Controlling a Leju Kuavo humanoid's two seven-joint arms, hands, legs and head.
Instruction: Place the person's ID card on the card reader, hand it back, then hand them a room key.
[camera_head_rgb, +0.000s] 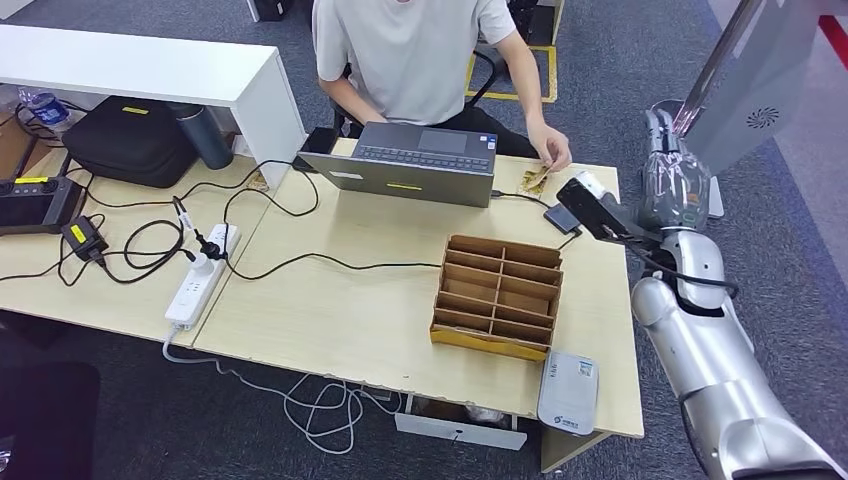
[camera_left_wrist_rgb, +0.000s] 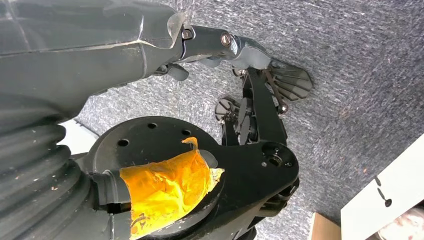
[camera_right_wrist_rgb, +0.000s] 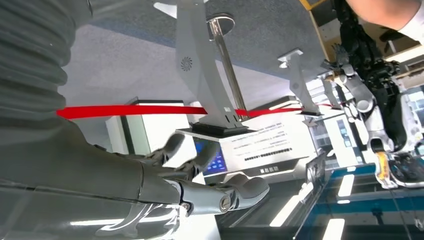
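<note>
A pale grey card reader (camera_head_rgb: 568, 392) lies at the table's near right corner. At the far right of the table a person's hand (camera_head_rgb: 550, 152) touches a small yellowish card-like thing (camera_head_rgb: 535, 180); its detail is too small to read. My right hand (camera_head_rgb: 668, 178) is raised upright beyond the table's right edge, to the right of that card. In the right wrist view its fingers (camera_right_wrist_rgb: 235, 192) are spread and hold nothing. My left hand (camera_left_wrist_rgb: 220, 50) hangs over the grey carpet, its thumb stretched out and nothing in it.
A cardboard divider box (camera_head_rgb: 497, 295) stands between the card reader and an open laptop (camera_head_rgb: 420, 160). A small dark flat object (camera_head_rgb: 562, 218) lies near my right wrist. A power strip (camera_head_rgb: 200, 278) and cables cover the left side. A grey sign stand (camera_head_rgb: 750, 80) rises at the right.
</note>
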